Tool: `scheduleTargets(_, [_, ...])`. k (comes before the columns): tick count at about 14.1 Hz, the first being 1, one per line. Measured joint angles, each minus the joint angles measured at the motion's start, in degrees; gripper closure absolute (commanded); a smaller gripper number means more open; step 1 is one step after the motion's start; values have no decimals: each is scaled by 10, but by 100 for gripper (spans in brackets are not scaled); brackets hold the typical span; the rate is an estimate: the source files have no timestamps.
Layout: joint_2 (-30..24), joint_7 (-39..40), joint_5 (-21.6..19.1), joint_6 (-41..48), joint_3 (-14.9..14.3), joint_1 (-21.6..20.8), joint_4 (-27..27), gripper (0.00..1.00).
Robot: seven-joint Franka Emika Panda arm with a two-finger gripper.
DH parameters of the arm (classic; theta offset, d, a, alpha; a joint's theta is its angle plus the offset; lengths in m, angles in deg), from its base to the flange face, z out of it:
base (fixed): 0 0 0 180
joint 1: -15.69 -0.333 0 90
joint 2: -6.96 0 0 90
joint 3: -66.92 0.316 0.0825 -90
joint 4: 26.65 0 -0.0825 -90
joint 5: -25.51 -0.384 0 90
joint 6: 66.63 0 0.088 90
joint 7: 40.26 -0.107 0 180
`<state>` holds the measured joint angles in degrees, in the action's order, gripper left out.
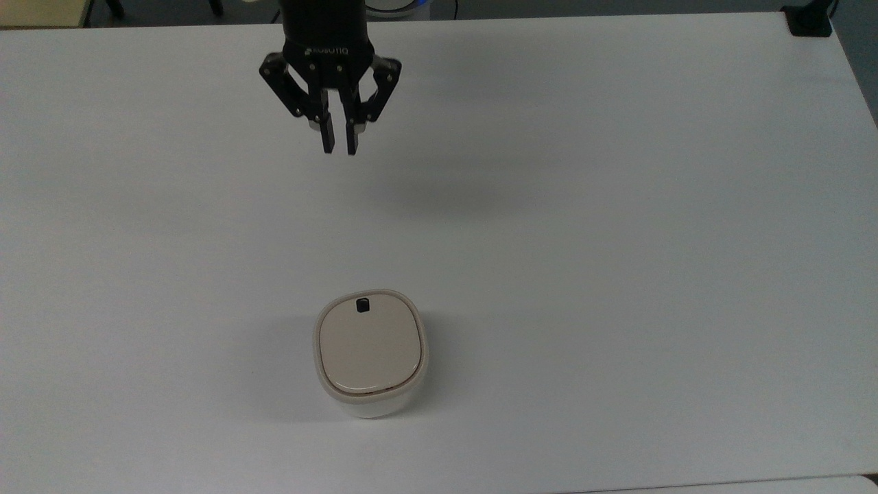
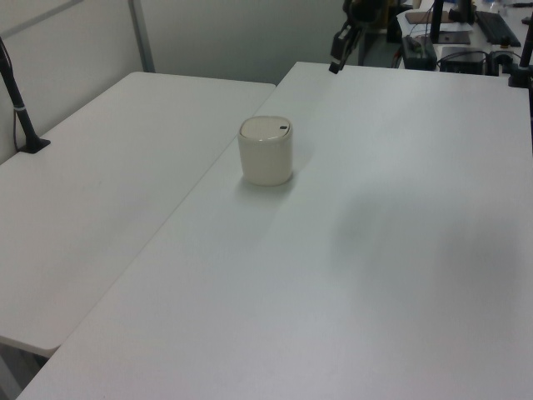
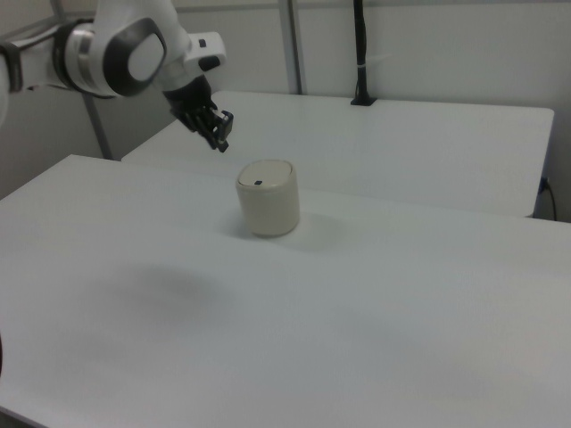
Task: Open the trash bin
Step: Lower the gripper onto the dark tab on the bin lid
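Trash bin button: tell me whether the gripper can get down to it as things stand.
Probably yes. The gripper hangs above bare table, apart from the trash bin; its lid is shut, the black button faces up, uncovered.

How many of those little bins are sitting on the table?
1. The trash bin stands alone on the white table, lid shut, toward the top view's lower middle. The gripper hangs well apart from it. Nothing could hide another.
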<state>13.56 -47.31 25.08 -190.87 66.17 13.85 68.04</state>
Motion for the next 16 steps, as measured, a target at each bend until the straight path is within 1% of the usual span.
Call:
scheduleTargets(2, [22,-66,1,-57,0,0,0,100])
scheduleTargets(3, [36,-124,12,-89,0,-1,-1,100])
scheduleTargets(4, [46,-192,29,-111,0,-2,-1,100])
scheduleTargets(6, [68,-348,79,-149,0,-4,-1,100])
scheduleTargets(8, [83,-424,97,-170,0,-6,-1,100])
scheduleTargets(11, [109,-494,117,-201,0,-6,-2,100])
scheduleTargets(14, [129,-526,134,-225,1,-7,-2,100])
scheduleTargets(16, [145,-544,155,-230,1,-13,-3,100])
